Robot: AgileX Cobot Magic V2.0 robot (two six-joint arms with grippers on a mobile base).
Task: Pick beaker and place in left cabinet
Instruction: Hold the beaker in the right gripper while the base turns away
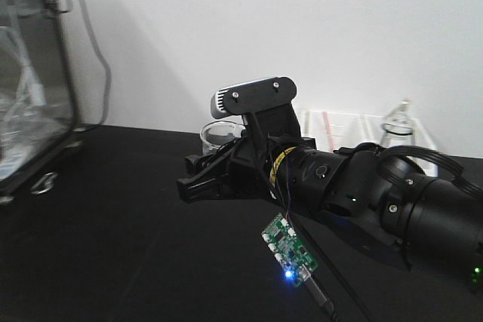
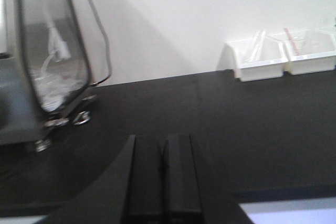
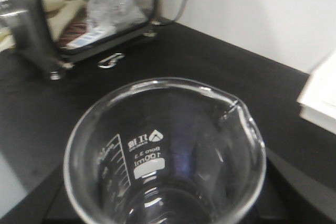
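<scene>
Here the beaker (image 3: 163,150) fills the lower half of the right wrist view, right at the right gripper (image 1: 198,175); whether those jaws clamp it, I cannot tell. The left gripper (image 2: 164,148), bottom centre of its view, has jaws pressed together, empty.

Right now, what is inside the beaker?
Nothing shows inside the beaker: the right wrist view looks down through clear glass, printed scale on the wall. Its base runs off the picture's lower edge, and from the front the right gripper covers its body.
</scene>
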